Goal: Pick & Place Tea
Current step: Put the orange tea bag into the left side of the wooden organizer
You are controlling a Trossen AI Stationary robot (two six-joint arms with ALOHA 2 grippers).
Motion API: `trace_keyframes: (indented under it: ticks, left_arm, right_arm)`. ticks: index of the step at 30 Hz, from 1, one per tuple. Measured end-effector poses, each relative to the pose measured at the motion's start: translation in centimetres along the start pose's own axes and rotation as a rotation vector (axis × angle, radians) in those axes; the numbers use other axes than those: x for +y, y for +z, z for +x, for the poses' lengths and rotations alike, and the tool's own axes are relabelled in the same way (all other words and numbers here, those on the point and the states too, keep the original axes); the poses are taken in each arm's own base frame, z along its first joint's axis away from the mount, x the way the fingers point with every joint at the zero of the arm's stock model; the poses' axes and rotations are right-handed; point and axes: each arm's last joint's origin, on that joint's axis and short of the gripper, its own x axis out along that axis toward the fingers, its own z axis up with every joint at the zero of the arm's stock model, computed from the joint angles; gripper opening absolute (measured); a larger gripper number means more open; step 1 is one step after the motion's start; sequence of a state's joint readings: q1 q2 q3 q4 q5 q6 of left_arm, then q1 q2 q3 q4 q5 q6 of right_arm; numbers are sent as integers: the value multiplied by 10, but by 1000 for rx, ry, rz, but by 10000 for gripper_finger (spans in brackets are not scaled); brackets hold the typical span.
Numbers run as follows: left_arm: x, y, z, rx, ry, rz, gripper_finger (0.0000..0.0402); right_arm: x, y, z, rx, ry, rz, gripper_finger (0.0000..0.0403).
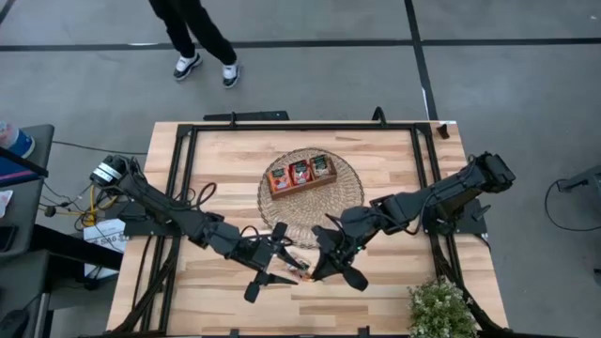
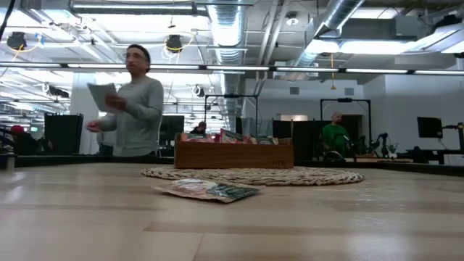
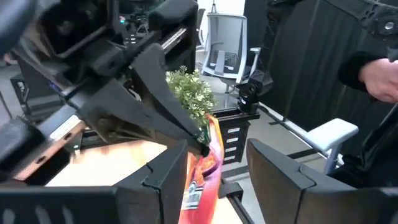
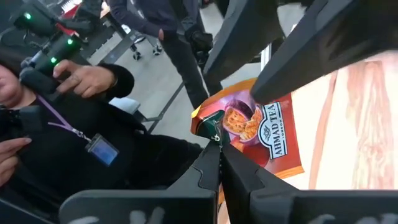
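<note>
One tea sachet [image 4: 264, 134], orange with a dark green end and white lettering, hangs in the air over the table's near middle. My right gripper [image 4: 219, 163] is shut on it. My left gripper [image 3: 224, 180] faces it, open, one finger on each side of the sachet [image 3: 208, 163]; whether a finger touches it, I cannot tell. In the high view both grippers [image 1: 289, 265] [image 1: 312, 268] meet in front of the round woven mat [image 1: 272, 202]. The wooden tray [image 1: 300, 175] stands on the mat with sachets in it. More tea [image 2: 206, 190] lies flat on the table before the mat. My right gripper pinches the sachet between its two fingers at the dark green end [image 4: 210, 127], by the edge. The fingers come nearly level from the table's right side. The sachet is lifted clear of the table and hangs below the fingertips [image 3: 200, 144].
A potted plant [image 1: 439, 308] stands at the near right corner. A black frame [image 1: 188, 160] runs around the table's edges. A person [image 2: 134, 101] stands beyond the far edge, and another person's hand [image 4: 84, 78] shows beside the table.
</note>
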State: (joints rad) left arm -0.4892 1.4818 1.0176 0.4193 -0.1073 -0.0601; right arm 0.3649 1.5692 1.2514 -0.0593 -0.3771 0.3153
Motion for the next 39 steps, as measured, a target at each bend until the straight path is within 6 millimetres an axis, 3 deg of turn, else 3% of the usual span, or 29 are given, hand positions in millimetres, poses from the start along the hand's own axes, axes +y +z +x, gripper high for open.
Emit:
trace_keyframes:
  ticks: [11,14,18,25,33,39]
  left_arm:
    - [7,-3,1,22,132,-9,150]
    - [8,-4,1,28,161,-7,113]
    - [9,-6,0,42,214,-1,22]
    - [11,-14,0,115,242,-37,1]
    - [-1,-21,-3,237,-113,-124,0]
    - [-9,-16,-4,243,-398,-256,0]
  right_arm:
    - [-2,4,-2,-28,27,-9,0]
    - [-3,4,-2,-26,32,-11,1]
    - [-3,5,-2,-37,1,-14,12]
    - [-5,0,-2,7,-8,-10,68]
    - [5,-7,2,65,53,-79,108]
    - [17,-13,3,151,46,-293,110]
